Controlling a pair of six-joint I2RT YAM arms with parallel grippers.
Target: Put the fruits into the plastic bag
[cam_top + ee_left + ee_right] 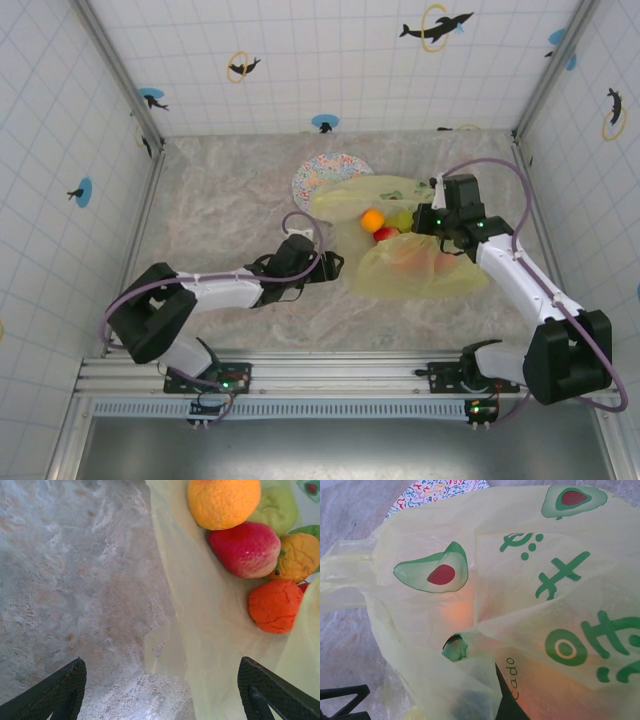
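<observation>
The plastic bag [420,270] spreads ahead of the left gripper [162,690], whose jaws stand wide and empty. The right gripper [435,218] is clamped on the bag's film. The fruits [245,548] cluster inside, beyond the left jaws' right finger.

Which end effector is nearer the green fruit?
Right. The right end effector, on the bag, is just right of the green fruit; the left end effector is farther off, near-left of it.
</observation>
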